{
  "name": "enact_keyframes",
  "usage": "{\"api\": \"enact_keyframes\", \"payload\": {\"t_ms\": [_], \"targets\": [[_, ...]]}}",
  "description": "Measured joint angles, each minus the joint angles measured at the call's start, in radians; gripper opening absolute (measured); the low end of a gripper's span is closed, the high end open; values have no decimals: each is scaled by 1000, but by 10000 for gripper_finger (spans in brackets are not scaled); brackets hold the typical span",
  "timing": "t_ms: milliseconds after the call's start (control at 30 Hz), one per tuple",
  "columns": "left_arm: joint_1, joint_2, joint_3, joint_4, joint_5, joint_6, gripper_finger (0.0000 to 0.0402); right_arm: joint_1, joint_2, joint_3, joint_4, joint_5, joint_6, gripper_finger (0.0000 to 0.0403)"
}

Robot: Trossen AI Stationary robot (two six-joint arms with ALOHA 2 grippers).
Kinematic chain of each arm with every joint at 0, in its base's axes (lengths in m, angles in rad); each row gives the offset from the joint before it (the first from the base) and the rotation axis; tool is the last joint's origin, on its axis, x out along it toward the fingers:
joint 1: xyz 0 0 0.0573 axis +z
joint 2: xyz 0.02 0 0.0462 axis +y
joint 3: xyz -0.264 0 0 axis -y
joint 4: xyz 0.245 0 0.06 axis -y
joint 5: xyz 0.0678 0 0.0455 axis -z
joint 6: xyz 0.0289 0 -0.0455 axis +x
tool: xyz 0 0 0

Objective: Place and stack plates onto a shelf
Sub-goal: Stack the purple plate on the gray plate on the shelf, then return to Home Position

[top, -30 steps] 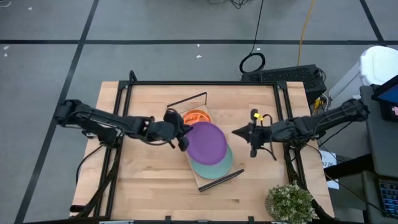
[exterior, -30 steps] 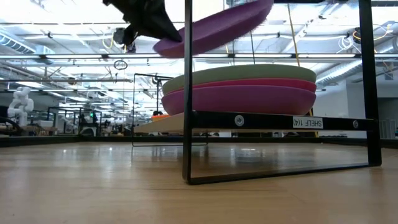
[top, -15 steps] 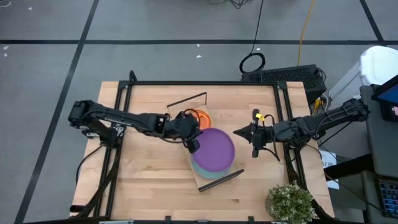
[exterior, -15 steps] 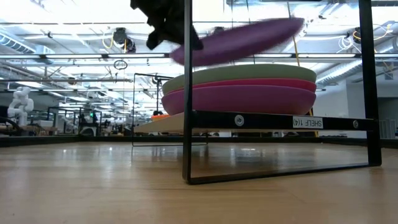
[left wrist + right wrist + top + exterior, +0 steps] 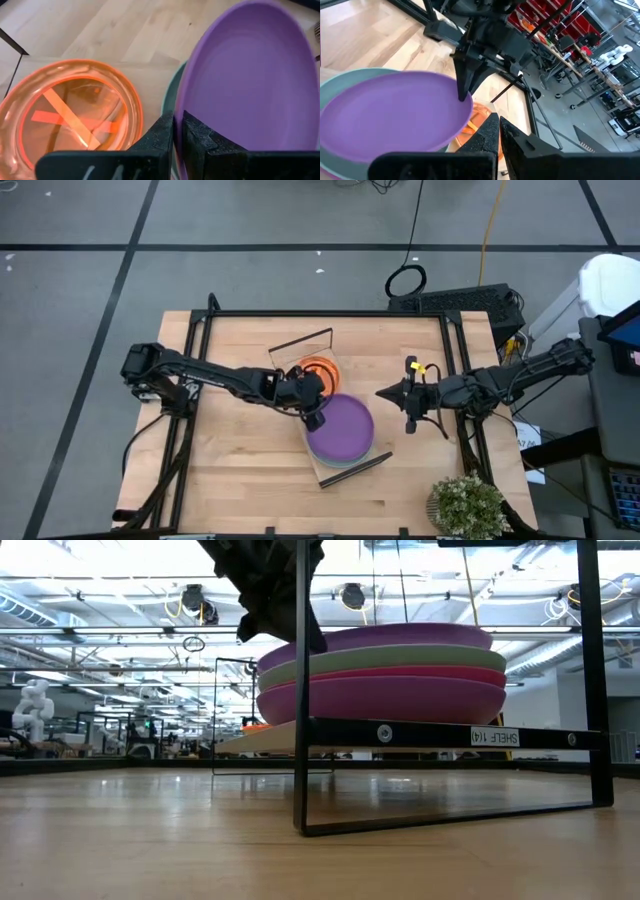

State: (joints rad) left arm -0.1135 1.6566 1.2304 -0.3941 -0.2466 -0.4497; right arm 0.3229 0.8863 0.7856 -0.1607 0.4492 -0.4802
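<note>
Four plates stacked at the shelf [image 5: 352, 471] end nearest the table's front edge, purple plate [image 5: 340, 428] topmost, its rim toward the orange-plate [image 5: 318, 367] end still pinched by left gripper [image 5: 316, 413]; right gripper [image 5: 383, 392] shut, idle beside.

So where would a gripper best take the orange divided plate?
By its raised rim, on the side facing away from the purple plate. The orange plate lies flat on the shelf, its edge beside the stack crowded by the left gripper.
</note>
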Motion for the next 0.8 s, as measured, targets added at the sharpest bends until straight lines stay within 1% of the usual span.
{"api": "enact_keyframes", "payload": {"t_ms": [433,500,700,800], "targets": [[-2,0,0,6,0,11,34,0,0,0,-9,0,24,0],[-7,0,0,10,-7,23,48,0,0,0,-10,0,24,0],[-12,0,0,26,-15,27,113,0,0,0,-10,0,24,0],[-12,-6,0,38,-16,25,133,0,0,0,-10,0,24,0]]}}
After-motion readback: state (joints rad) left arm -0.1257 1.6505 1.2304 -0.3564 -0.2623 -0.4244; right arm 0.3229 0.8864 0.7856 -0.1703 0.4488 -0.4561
